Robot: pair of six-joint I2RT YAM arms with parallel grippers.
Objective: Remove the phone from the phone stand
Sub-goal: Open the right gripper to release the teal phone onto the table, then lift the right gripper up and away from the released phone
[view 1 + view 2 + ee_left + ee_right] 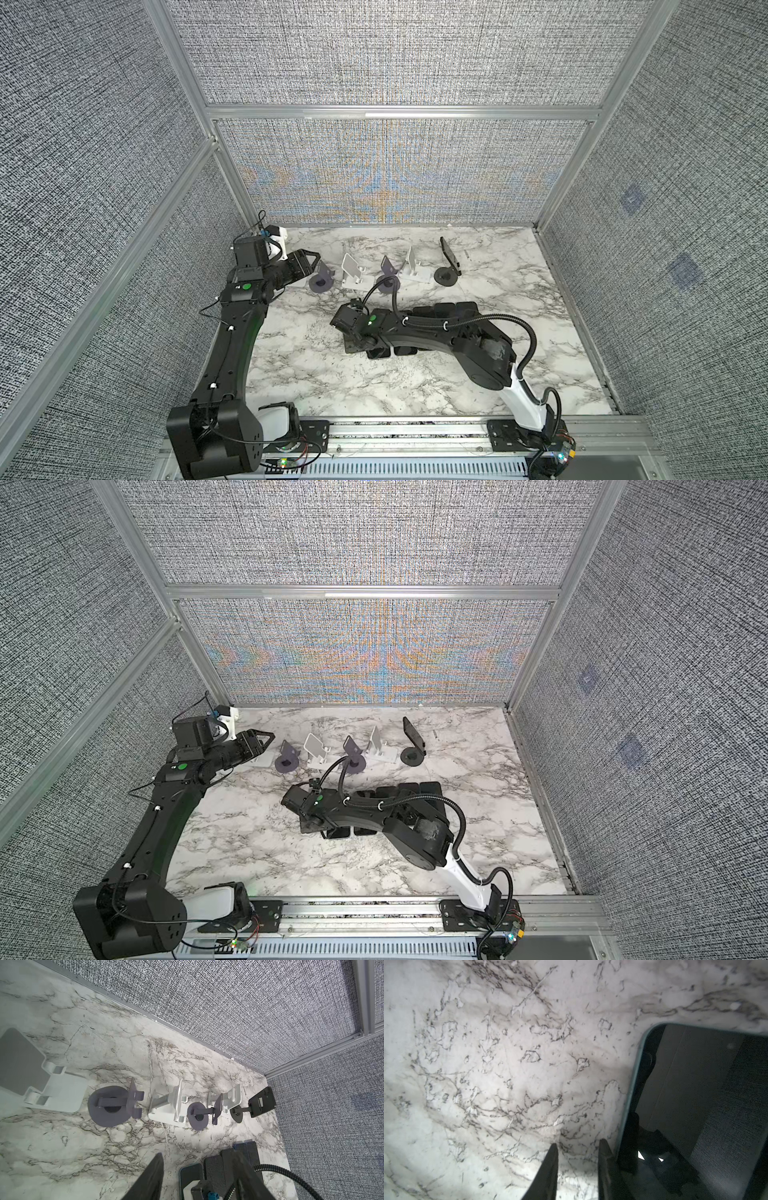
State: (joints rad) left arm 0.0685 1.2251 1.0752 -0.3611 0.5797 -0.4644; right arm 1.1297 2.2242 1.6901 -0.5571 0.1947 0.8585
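3 fabric walls (395, 54), marble tabletop (332, 374)

Right gripper (578, 1144), jaws slightly parted over the veined marble desk (508, 1064), bare stone showing between them. A dark phone (695, 1088) with a pale blue rim lies flat just beside one jaw, its glossy screen mirroring dark shapes; whether jaw and rim touch is unclear.

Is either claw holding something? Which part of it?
No, nothing is held. The left claw is open and empty near the stands. The right claw has only table between its tips, right beside a phone lying flat.
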